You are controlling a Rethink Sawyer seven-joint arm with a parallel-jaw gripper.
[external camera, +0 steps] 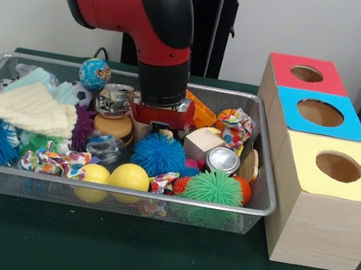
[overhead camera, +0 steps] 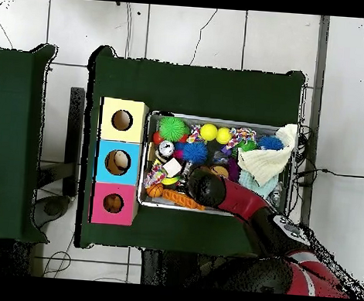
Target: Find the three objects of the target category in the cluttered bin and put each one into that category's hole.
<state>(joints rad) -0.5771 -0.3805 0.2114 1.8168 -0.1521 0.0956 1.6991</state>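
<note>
The wire mesh bin [external camera: 157,198] is full of clutter on the green table; it also shows in the overhead view [overhead camera: 218,117]. My gripper [external camera: 161,127] reaches down into the bin's far middle, behind a blue spiky ball [external camera: 158,153]; its tips are hidden. An orange toy [external camera: 222,117] basketball peeks out at the far right of the bin beside a patterned cloth scrap [external camera: 237,127]; it also shows in the overhead view [overhead camera: 155,190]. No animal toy shows. The red box's hole [external camera: 306,74] [overhead camera: 113,203] is open and empty.
The blue box [external camera: 320,113] and the yellow box [external camera: 337,166] stand beside the red one, right of the bin. The bin holds a green spiky ball [external camera: 212,187], yellow balls [external camera: 129,176], a wooden cube [external camera: 204,142], a metal can [external camera: 222,159] and a cream knitted cloth [external camera: 31,107].
</note>
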